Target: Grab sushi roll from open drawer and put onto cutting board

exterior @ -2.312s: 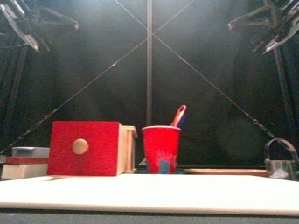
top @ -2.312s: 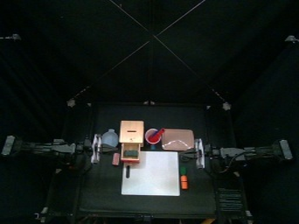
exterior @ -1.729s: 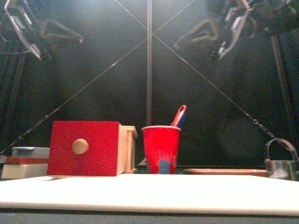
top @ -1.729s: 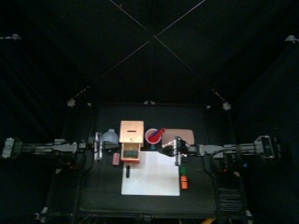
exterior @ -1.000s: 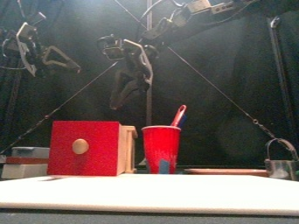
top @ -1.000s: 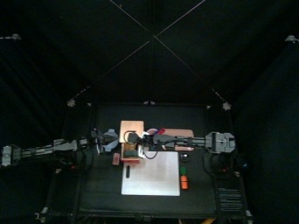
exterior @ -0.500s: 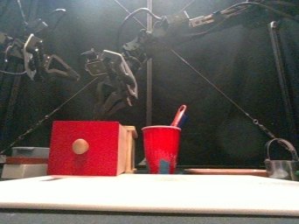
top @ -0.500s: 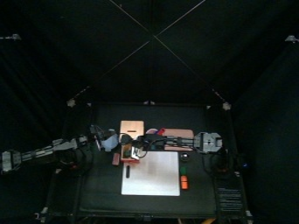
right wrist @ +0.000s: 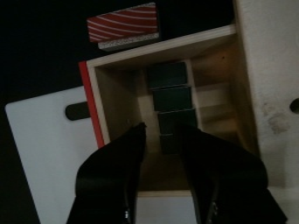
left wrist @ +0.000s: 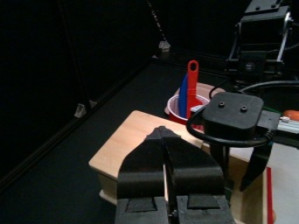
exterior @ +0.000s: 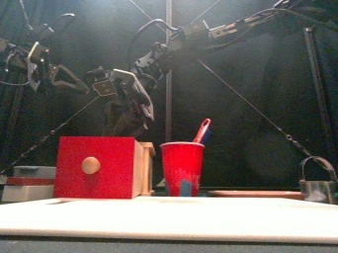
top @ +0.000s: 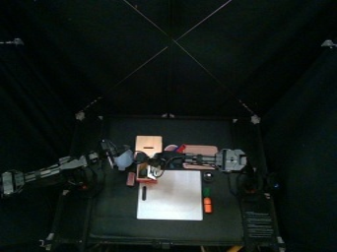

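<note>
The tan drawer (top: 149, 146) stands at the table's back left, its tray pulled out over the white cutting board (top: 174, 197). In the right wrist view the tray (right wrist: 222, 96) holds a row of small dark sushi rolls (right wrist: 170, 98). My right gripper (right wrist: 163, 131) hangs open just above that row, one jaw on each side, holding nothing. From the front it (exterior: 122, 99) hangs above the drawer's red front (exterior: 95, 168). My left gripper (left wrist: 170, 166) is shut and empty over the drawer's tan top (left wrist: 135, 140), left of the right gripper.
A red cup (exterior: 183, 168) with a red utensil stands right of the drawer. On the board lies a black stick (top: 142, 193), and just off its right edge an orange piece (top: 207, 205). A metal cup (exterior: 314, 186) is far right, and a red-striped box (right wrist: 122, 22) lies beside the drawer.
My right arm has swung in from the right side, across the table, and come down over the open tray. My left arm has moved in toward the drawer.
</note>
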